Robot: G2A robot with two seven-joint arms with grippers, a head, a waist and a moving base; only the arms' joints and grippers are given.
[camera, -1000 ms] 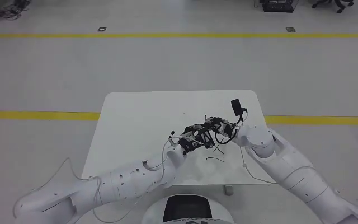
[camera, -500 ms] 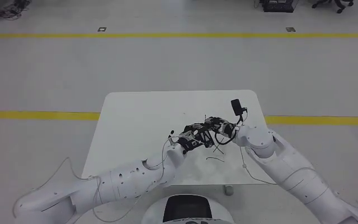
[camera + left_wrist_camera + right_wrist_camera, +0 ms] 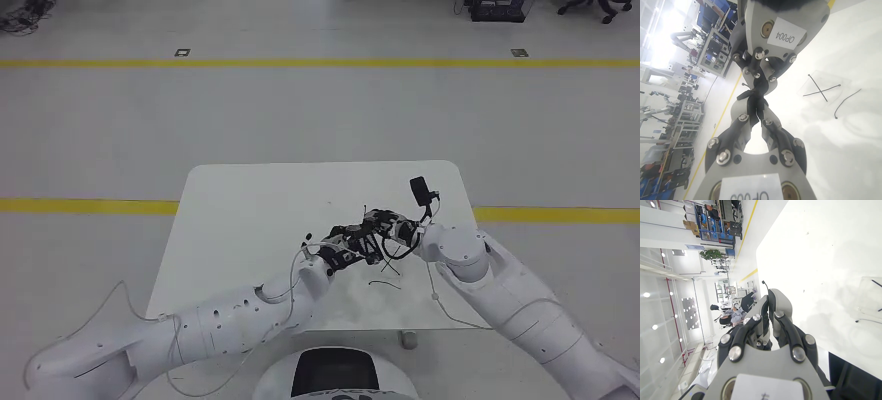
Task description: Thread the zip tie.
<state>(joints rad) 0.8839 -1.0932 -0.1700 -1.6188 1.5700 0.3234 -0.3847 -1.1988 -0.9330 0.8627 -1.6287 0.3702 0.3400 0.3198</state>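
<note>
Above the white table point(image 3: 250, 200), the right gripper point(image 3: 768, 300) clamps a black zip tie point(image 3: 763, 282). The left gripper point(image 3: 757, 108), fingers pressed together, meets it tip to tip. Spare ties point(image 3: 821, 91) lie at 5 o'clock.

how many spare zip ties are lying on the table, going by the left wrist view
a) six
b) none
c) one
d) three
d: two crossed zip ties lie on a clear sheet, and a curved zip tie lies beside the sheet on the bare table.
</note>
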